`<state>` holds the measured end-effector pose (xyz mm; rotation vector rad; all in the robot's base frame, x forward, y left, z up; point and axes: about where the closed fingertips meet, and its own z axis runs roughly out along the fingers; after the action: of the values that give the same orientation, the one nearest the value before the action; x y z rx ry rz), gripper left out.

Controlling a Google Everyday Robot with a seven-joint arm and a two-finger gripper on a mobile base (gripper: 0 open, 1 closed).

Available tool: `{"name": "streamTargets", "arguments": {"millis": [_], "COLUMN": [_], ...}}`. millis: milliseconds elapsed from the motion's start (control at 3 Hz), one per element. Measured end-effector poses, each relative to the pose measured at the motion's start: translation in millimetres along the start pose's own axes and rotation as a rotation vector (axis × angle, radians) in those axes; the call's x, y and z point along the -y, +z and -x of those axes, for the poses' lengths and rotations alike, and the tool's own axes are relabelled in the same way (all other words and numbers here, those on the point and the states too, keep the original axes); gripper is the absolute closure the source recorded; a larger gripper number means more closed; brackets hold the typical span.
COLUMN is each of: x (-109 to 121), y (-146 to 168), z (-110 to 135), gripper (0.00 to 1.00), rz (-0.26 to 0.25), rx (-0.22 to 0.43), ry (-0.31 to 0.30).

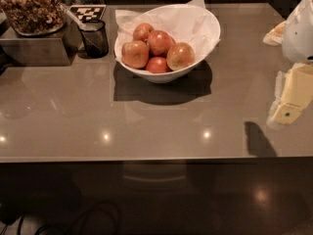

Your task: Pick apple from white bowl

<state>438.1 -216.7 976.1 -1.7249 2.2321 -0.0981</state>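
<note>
Table (122, 126): glossy surface close to me; small lamps reflect in it.
My gripper (287, 106): it hangs at the right edge, above the table and well apart from the bowl. It is released.
White bowl (166, 75): in the middle, with the rim lower on the front side, so I judge the reach is easier from there.
Apple (180, 56): the greener one, on the right of the pile, touching red apples (159, 42), on my side.
Paper (142, 16): it lines the bowl, probably as a cushion for the fruit.
Black cup (94, 37): just left of the bowl.

cream jaws at right; white bowl (164, 76); apple (180, 56) red-orange, yellow-green blush.
</note>
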Motion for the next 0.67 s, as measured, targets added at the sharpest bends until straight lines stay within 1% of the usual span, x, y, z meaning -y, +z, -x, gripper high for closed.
{"name": "streamTargets", "arguments": {"millis": [333, 667], "x": [0.1, 7.3], "y": [0.0, -4.3], "z": [0.1, 7.4], "gripper": [0.0, 0.0], "rz": [0.0, -0.01], "rx": [0.001, 0.062], "ry": [0.0, 0.009]}}
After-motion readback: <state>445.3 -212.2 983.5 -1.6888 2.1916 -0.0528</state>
